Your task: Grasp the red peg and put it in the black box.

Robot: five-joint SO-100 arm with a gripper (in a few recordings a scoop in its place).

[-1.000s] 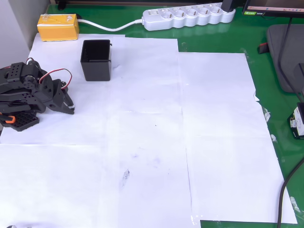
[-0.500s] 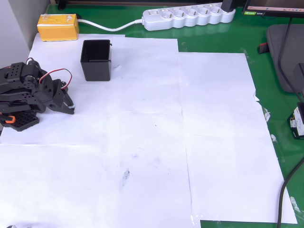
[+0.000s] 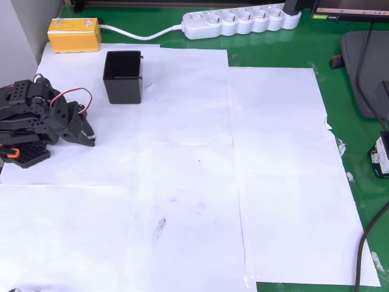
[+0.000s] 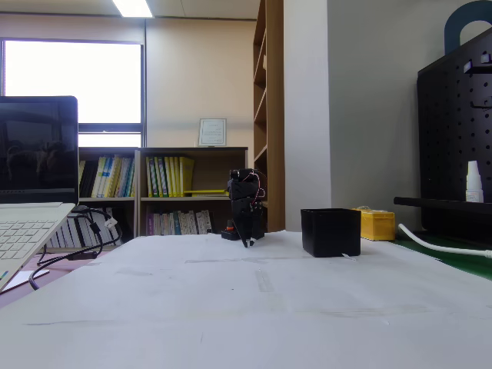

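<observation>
The black box [image 3: 123, 76] stands upright on the white paper at the upper left of the overhead view, and its inside looks dark. It also appears in the fixed view as the black box [image 4: 330, 231], right of centre. The red peg is hidden or out of view. My black arm lies folded at the left edge of the paper. Its gripper [image 3: 91, 139] sits low over the paper, below and left of the box, with the fingers together and nothing between them. In the fixed view the gripper [image 4: 246, 241] points down, left of the box.
A yellow block [image 3: 74, 33] lies behind the box and a white power strip [image 3: 240, 21] along the back edge. A grey pad [image 3: 368, 67] with a small red item [image 3: 336, 61] at its edge and cables lie on the green mat at the right. A laptop [image 4: 34, 192] stands at the left.
</observation>
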